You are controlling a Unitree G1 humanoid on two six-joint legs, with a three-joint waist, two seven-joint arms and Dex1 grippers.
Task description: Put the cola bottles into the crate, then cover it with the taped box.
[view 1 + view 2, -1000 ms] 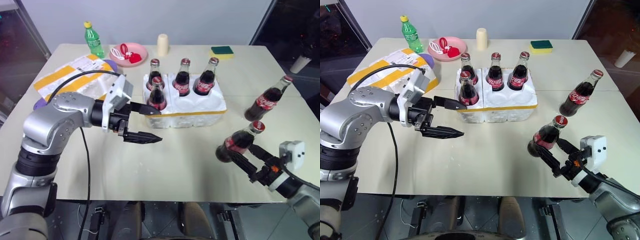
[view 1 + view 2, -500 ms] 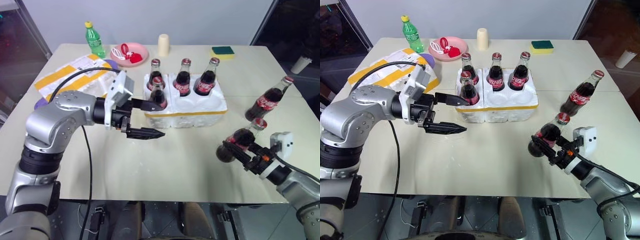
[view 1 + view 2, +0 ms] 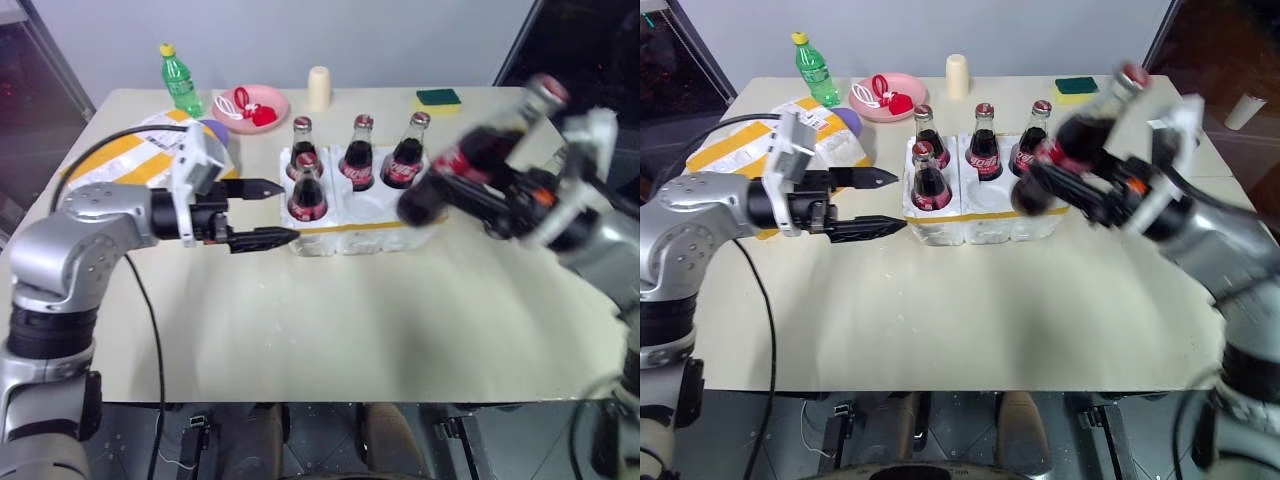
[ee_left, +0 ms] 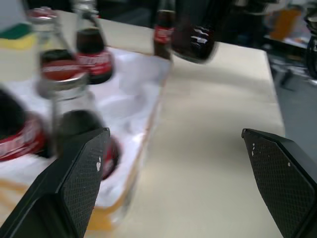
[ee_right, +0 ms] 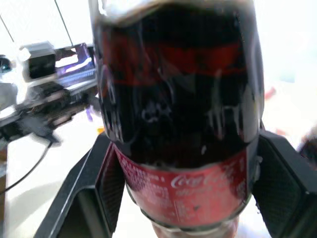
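At the far left of the surface (image 3: 330, 330) lies the taped box (image 3: 135, 155), white with wide yellow bands and a label, partly hidden behind the left arm, with a purple thing (image 3: 212, 128) showing at its far corner. Beyond it, toward the back edge, stand a green bottle (image 3: 180, 80) with a yellow cap and a pink plate (image 3: 250, 108) holding red and white bits. The left pincer (image 3: 262, 212) hovers level above the surface, its two black fingers spread wide and holding nothing, tips just beside the left end of the crate (image 3: 360, 222). The crate, white foam with a yellow band along its near top edge, sits mid-surface and carries four cola bottles upright: one in the near left socket (image 3: 307, 190) and three along the back row (image 3: 359, 155). The other near sockets look bare. Behind the crate stands a cream cup (image 3: 319, 88), and further right a yellow-and-green sponge (image 3: 437, 99) lies near the back edge. To the right, the right pincer (image 3: 490, 195) is raised above the surface, pressed onto a fifth cola bottle (image 3: 470, 160), which is tilted with its cap up and to the right and its base hanging near the crate's right end. In the right wrist view the fingers (image 5: 277, 178) flank that bottle's labelled body on both sides.
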